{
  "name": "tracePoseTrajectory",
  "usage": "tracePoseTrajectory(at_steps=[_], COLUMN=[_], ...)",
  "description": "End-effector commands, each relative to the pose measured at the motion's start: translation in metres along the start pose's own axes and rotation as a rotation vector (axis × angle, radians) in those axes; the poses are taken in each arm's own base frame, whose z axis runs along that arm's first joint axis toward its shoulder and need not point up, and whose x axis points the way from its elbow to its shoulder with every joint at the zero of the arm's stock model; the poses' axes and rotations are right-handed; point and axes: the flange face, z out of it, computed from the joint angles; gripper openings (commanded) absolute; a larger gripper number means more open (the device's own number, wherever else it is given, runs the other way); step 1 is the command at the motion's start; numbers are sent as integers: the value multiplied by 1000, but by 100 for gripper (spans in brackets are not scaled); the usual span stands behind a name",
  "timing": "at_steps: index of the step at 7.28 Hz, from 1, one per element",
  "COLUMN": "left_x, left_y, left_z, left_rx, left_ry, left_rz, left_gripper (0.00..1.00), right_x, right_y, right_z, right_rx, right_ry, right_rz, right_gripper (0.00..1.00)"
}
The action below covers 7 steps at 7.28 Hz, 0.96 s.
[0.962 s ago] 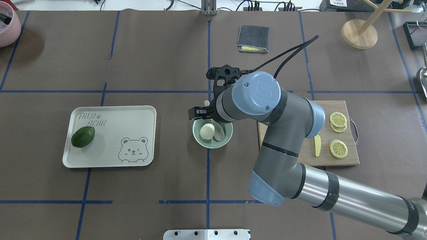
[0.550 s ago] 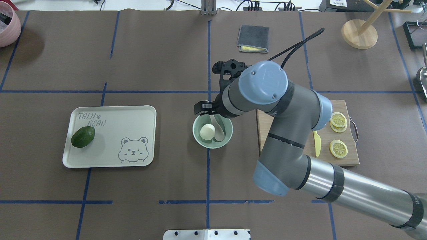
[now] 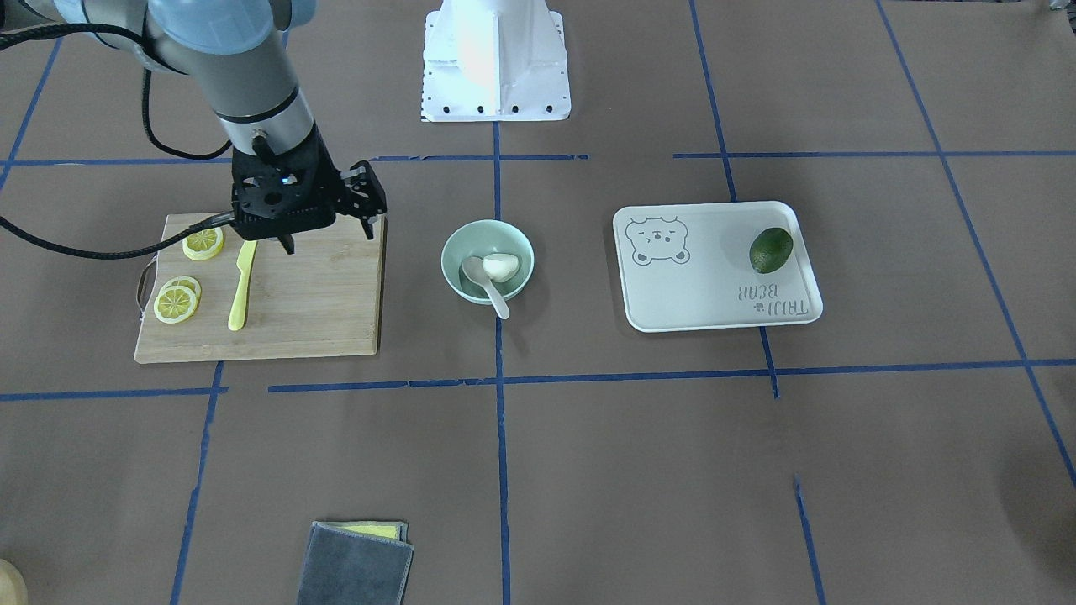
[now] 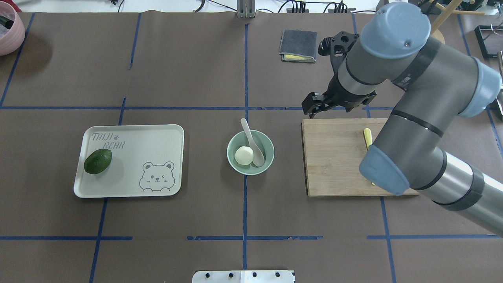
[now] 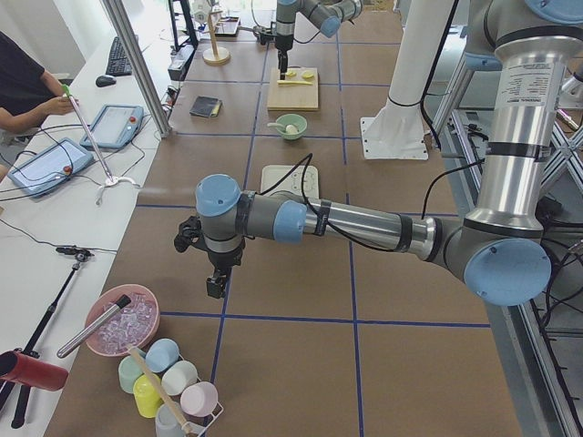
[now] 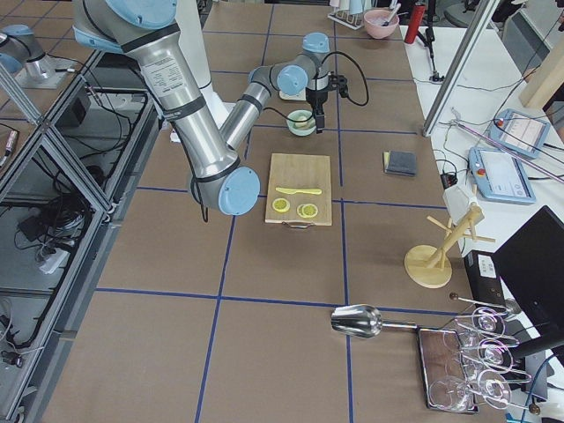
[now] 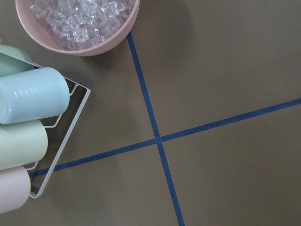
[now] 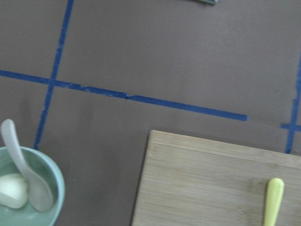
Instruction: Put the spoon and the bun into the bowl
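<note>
The pale mint-green bowl (image 4: 268, 146) stands at the table's middle. The white bun (image 4: 243, 155) lies inside it, and the off-white spoon (image 4: 253, 143) rests with its scoop in the bowl and its handle over the far rim. All three also show in the front view: the bowl (image 3: 458, 252), the bun (image 3: 503, 266) and the spoon (image 3: 486, 284). In the right wrist view the bowl (image 8: 55, 186) is at the bottom left. My right gripper (image 3: 328, 235) is open and empty above the cutting board's corner, to the right of the bowl. My left gripper (image 5: 214, 287) hangs far off to the left; it is empty, but I cannot tell whether it is open or closed.
A wooden cutting board (image 4: 334, 157) holds a yellow knife (image 3: 242, 284) and lemon slices (image 3: 178, 301). A white bear-print tray (image 4: 157, 141) with a green fruit (image 4: 98, 161) lies left of the bowl. A grey cloth (image 4: 298, 44) lies at the back. A pink ice bowl (image 7: 80, 28) and racked cups (image 7: 28, 94) are near the left gripper.
My right gripper has drawn away from the bowl, rightward and toward the table's far side, to the board's corner. The spoon and bun stay in the bowl.
</note>
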Motion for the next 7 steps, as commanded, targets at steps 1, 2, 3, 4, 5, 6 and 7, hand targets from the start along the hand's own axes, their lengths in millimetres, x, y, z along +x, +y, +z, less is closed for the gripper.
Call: tracePoseTrajectory(at_steps=[1, 2, 3, 4, 5, 6, 7], left_x=[-41, -47, -49, -49, -47, -42, -40], left_y=[34, 54, 59, 58, 54, 49, 46], left_z=[16, 29, 33, 34, 32, 27, 25], left_rx=[-36, -60, -68, -69, -64, -48, -45], left_ry=[14, 23, 38, 52, 52, 47, 47], left_rz=[-97, -124, -141, -150, -179, -232, -233], left_gripper=[100, 100, 100, 100, 100, 100, 100], right_x=[96, 145, 193, 228, 266, 311, 365], right_y=[-16, -20, -18, -18, -12, -3, 5], right_z=[-17, -28, -34, -41, -43, -47, -45], right_rx=[-39, -57, -73, -70, -82, -92, -110], right_ry=[46, 25, 15, 22, 14, 2, -2], right_rz=[-26, -49, -62, -73, -32, -24, -51], right_gripper=[100, 100, 100, 100, 100, 100, 100])
